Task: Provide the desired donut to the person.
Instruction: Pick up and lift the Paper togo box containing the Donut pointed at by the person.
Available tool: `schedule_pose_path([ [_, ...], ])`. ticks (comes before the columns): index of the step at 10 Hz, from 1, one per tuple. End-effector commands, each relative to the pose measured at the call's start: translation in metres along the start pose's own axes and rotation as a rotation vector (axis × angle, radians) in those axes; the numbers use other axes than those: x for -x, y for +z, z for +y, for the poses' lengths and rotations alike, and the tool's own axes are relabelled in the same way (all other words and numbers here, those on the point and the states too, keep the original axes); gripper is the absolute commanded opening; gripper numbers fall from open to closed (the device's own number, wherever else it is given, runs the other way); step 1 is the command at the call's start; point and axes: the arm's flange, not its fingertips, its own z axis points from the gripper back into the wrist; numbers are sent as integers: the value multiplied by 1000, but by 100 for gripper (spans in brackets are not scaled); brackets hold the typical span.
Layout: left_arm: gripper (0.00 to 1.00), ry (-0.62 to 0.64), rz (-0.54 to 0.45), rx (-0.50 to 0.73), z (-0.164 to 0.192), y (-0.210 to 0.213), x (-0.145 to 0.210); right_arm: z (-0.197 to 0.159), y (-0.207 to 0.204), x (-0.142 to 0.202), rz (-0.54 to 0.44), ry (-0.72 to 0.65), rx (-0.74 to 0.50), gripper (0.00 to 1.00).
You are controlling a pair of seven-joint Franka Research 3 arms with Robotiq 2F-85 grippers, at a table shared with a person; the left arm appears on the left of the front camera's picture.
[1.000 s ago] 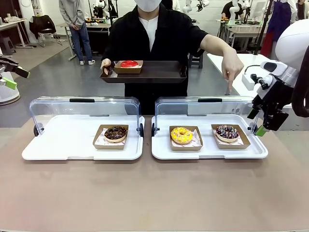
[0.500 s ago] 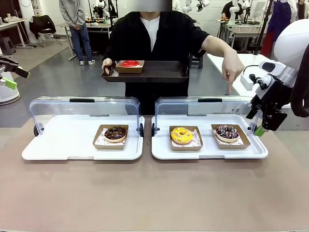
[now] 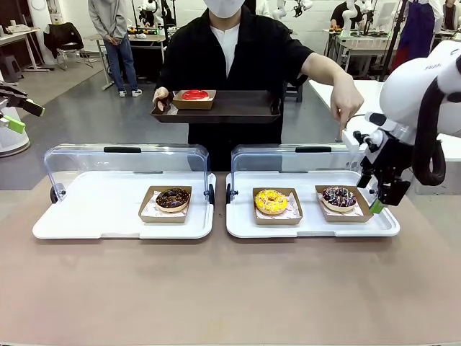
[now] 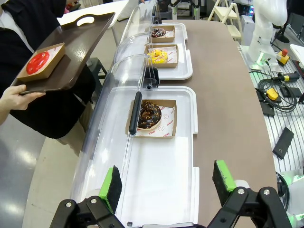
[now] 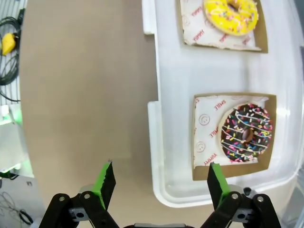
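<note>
R arm point(image 3: 410, 86) bent inward, R fingers point(image 3: 376, 206) apart, pointing down; L fingers point(image 4: 113, 187) apart.

The left gripper point(image 4: 167, 183) hangs with jaws wide apart over the left end of a white tray point(image 4: 156, 161) whose clear lid point(image 4: 104, 123) stands raised. A chocolate donut point(image 4: 150, 114) sits farther right on it. The next tray point(image 4: 188, 66) holds a yellow donut point(image 4: 158, 55) and a sprinkled donut point(image 4: 158, 32). On the far side, the person's hand point(image 4: 19, 97) holds a dark tray point(image 4: 80, 52) bearing a red donut point(image 4: 38, 61).

Four donuts point(image 3: 173, 198), two white trays point(image 3: 101, 205), one brown tray point(image 3: 238, 108)
</note>
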Motion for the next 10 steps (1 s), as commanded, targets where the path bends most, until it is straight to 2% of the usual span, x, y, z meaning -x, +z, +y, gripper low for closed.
schedule_pose_path([
  [1,100,3,-18,2,0,1,-1,-2,-17,6,50,-35,7,100],
  [4,100,3,-18,2,0,1,-1,1,-33,11,67,-42,-33,100],
  [10,100,3,-18,2,0,1,-1,-10,-59,19,112,-73,9,100],
])
